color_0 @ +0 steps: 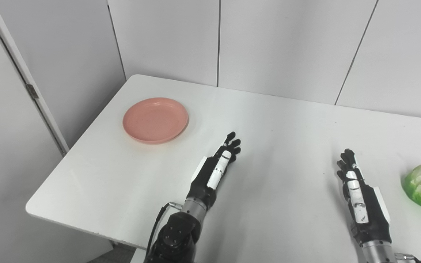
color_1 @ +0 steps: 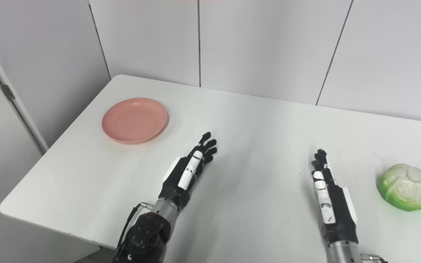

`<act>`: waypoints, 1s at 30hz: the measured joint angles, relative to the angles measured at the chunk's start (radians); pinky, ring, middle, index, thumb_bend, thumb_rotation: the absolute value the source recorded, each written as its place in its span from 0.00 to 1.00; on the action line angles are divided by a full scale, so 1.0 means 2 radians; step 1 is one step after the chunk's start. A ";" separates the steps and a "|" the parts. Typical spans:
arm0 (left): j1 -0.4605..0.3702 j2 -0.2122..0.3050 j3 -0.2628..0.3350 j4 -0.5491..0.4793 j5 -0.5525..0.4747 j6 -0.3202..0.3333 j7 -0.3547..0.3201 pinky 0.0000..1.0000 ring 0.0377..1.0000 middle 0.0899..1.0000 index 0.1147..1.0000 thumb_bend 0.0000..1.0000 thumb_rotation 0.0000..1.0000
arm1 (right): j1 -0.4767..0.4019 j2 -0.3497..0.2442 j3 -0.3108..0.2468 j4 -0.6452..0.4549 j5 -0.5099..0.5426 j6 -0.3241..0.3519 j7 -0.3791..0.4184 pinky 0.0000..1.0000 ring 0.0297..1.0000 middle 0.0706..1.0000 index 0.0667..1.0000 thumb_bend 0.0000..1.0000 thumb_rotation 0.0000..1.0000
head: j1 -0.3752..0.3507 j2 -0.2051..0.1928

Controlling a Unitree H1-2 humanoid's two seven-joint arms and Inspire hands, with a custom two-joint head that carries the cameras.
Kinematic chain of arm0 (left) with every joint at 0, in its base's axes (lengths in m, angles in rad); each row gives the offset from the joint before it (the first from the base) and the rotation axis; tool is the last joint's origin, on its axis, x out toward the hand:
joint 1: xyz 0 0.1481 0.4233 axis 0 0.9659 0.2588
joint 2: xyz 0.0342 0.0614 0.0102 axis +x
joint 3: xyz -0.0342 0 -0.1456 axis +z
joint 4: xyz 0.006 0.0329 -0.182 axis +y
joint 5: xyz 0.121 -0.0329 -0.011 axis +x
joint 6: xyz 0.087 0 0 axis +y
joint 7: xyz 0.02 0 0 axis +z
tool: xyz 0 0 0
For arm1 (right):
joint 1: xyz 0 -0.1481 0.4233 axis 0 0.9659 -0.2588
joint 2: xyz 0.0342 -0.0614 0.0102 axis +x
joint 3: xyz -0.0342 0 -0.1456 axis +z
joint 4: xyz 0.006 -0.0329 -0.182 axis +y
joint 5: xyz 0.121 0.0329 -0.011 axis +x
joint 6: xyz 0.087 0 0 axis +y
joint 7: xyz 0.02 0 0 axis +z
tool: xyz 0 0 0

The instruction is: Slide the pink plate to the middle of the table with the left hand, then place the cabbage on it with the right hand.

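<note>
The pink plate (color_0: 155, 119) lies on the white table (color_0: 276, 120) near its far left corner, with nothing on it. My left hand (color_0: 216, 168) hovers over the table to the right of and nearer than the plate, open, fingers stretched forward, clear of the plate. The cabbage (color_1: 404, 187), green and white, sits at the right side of the table. My right hand (color_1: 327, 193) is to the left of the cabbage, open with fingers straight, edge-on, not touching it.
The table's left and near-left edges drop off beside a grey wall with a door frame (color_0: 31, 91). Grey wall panels stand behind the table's far edge. Bare tabletop lies between the two hands.
</note>
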 measured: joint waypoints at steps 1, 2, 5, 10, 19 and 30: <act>0.001 0.001 0.000 -0.004 0.000 0.006 -0.001 0.95 0.95 0.96 0.97 0.38 1.00 | 0.000 0.000 0.000 0.000 0.000 0.000 0.000 1.00 0.99 1.00 1.00 0.23 1.00 | -0.001 0.000; 0.001 0.003 0.000 -0.009 0.000 0.012 -0.001 0.96 0.95 0.97 0.97 0.39 1.00 | 0.000 0.000 0.000 0.000 0.000 0.000 0.000 1.00 1.00 1.00 1.00 0.22 1.00 | -0.001 0.000; 0.000 0.006 0.000 -0.045 0.001 0.034 -0.001 0.99 0.97 0.96 0.96 0.43 1.00 | 0.000 0.001 0.000 0.000 0.000 0.000 0.000 1.00 1.00 1.00 1.00 0.23 1.00 | -0.001 0.000; -0.013 0.007 0.008 -0.079 0.000 0.047 0.001 0.98 0.94 0.95 0.95 0.48 1.00 | 0.000 0.002 0.000 0.000 0.000 0.000 0.000 1.00 1.00 1.00 1.00 0.24 1.00 | 0.000 0.001; -0.053 0.040 0.057 -0.125 -0.011 0.066 0.008 0.98 0.94 0.94 0.94 0.50 1.00 | -0.002 0.002 -0.001 0.002 0.000 0.000 0.000 1.00 1.00 1.00 1.00 0.24 1.00 | 0.005 -0.001; -0.100 0.081 0.136 -0.125 -0.035 0.065 0.032 0.94 0.92 0.92 0.93 0.48 1.00 | -0.003 0.002 -0.001 0.002 0.000 0.000 0.000 1.00 0.99 1.00 1.00 0.24 1.00 | 0.017 0.000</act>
